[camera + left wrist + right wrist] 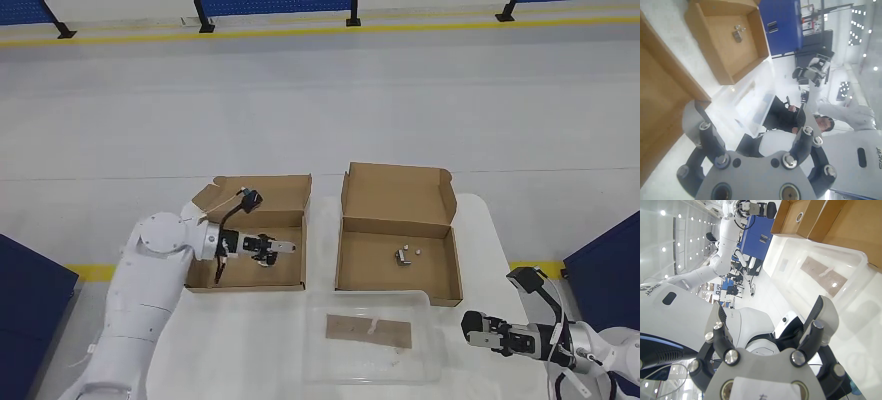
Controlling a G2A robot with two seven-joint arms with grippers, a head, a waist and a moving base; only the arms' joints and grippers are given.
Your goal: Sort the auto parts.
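Two open cardboard boxes stand side by side on the white table. My left gripper (287,245) hovers over the left box (205,275); in the left wrist view the left gripper (751,113) is open with nothing between its fingers. The right box (440,285) holds a small grey metal block (402,257) and a tiny light part (420,251), also seen as the block (737,36) and small round parts (738,27). A metal ring (800,216) lies in the far box. My right gripper (472,328) (770,306) is open and empty beside the clear bin.
A clear plastic bin (435,350) sits at the table's front, a flat brown card (368,331) (823,275) lying in it. Both boxes' lids stand up at the back. Blue cabinets flank the table at left and right.
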